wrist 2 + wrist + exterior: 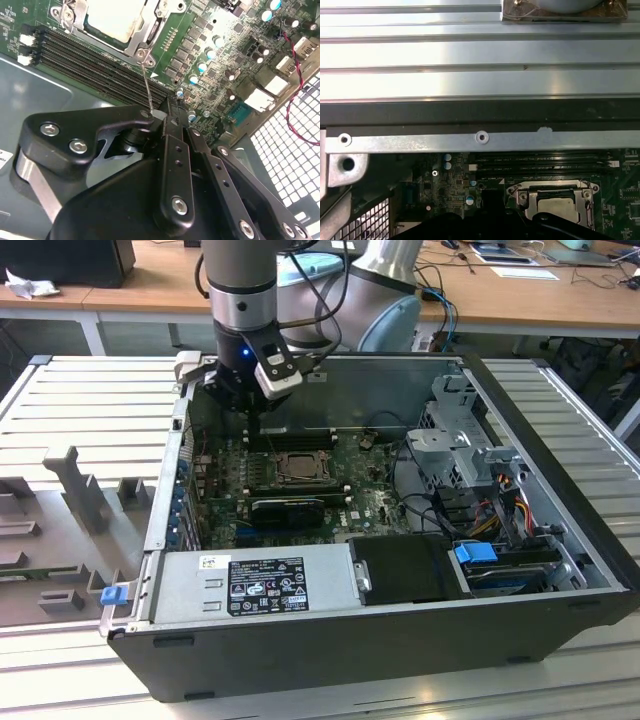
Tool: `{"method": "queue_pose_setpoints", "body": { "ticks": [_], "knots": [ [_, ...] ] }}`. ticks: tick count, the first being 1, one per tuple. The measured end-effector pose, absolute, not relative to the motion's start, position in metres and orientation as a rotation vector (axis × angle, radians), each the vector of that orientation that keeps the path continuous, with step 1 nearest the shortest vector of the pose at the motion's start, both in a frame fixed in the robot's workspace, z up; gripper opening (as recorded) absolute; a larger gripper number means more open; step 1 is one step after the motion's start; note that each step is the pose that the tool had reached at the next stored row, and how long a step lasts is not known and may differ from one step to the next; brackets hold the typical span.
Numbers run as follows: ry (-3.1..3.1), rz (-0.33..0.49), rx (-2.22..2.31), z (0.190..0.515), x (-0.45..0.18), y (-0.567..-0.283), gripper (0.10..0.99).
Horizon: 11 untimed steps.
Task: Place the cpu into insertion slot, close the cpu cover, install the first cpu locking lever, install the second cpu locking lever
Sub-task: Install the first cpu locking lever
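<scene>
A ribbed silver worktop [90, 400] carries an open black computer case [350, 650]; a grey moulded tray [50, 540] lies at the exterior view's left.

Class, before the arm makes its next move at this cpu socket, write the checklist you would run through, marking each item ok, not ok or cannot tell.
1. Cpu lying flat in place: ok.
2. Cpu cover lowered around the cpu: ok, going by both wrist views.
3. Thin locking lever latched down: not ok; it slants away from the socket's corner, across the memory slots.
4. Tool at that lever's free end: ok.
5. Tool's hold on the lever: cannot tell.
6. Other locking lever latched: cannot tell.
</scene>
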<state>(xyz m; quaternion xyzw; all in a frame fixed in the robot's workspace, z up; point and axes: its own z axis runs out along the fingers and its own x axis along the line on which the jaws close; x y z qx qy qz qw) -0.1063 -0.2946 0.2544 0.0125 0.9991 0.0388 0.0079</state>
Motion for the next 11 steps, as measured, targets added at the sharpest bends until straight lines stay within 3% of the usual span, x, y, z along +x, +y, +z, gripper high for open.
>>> {"method": "queue_pose_setpoints", "body": {
  "ticks": [11],
  "knots": [
    [3.123,0.121,0.039,0.2544,-0.1005,-0.2946,0.106]
  ]
}}
